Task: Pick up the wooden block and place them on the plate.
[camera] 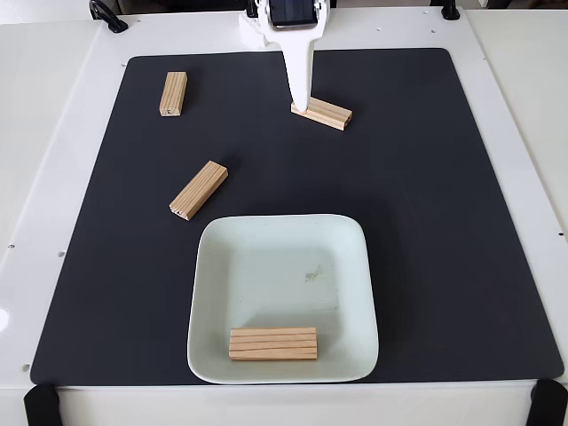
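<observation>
In the fixed view, the pale mint plate [266, 266] sits at the front middle of the mat, with one grooved wooden block [273, 343] lying flat near its front rim. Three more wooden blocks lie on the mat: one at the back left [173, 93], one slanted left of centre [199, 189], and one at the back centre [324, 114]. My white gripper [302, 104] reaches down from the top edge, its narrow tip at the left end of the back-centre block. The fingers overlap in this view, so their gap is hidden.
A black mat [426, 222] covers most of the white table [53, 133]. Black clamps sit at the front corners [40, 404] [548, 404], and a dark cable [106, 16] lies at the back left. The mat's right third is bare.
</observation>
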